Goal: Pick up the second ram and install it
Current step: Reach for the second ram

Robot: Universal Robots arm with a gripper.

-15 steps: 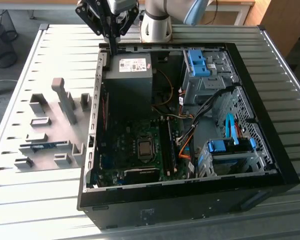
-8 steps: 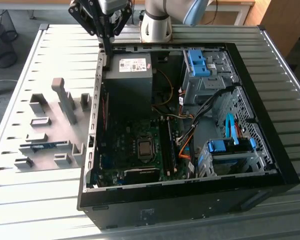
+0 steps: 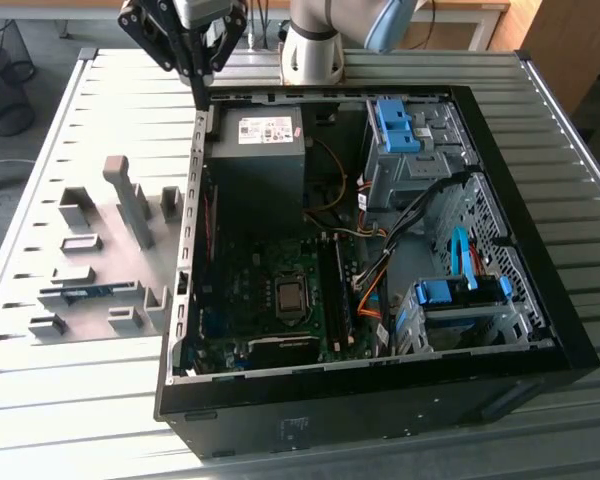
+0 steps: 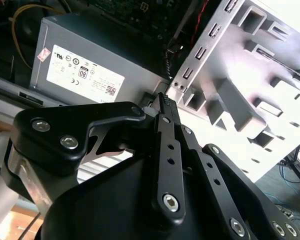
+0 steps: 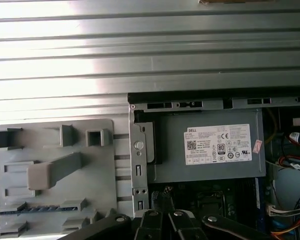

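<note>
The second ram (image 3: 85,293) is a thin blue-green strip lying flat between grey blocks on the fixture plate (image 3: 100,235), at the exterior view's left beside the open computer case. The first wrist view also shows the ram (image 5: 32,209) on the plate (image 5: 55,150). My gripper (image 3: 202,96) hangs above the case's far left corner, well away from the ram, with its black fingers together and nothing between them. Both wrist views show the fingertips (image 4: 164,99) (image 5: 162,199) closed to a point near the case wall. The motherboard's dark memory slots (image 3: 335,290) run beside the processor socket.
The open black computer case (image 3: 540,330) lies on a slatted metal table (image 3: 90,420). Inside it are a grey power supply (image 3: 255,150), blue drive brackets (image 3: 460,290) and loose cables (image 3: 370,290). Several grey fixture blocks (image 3: 130,200) stand up from the plate.
</note>
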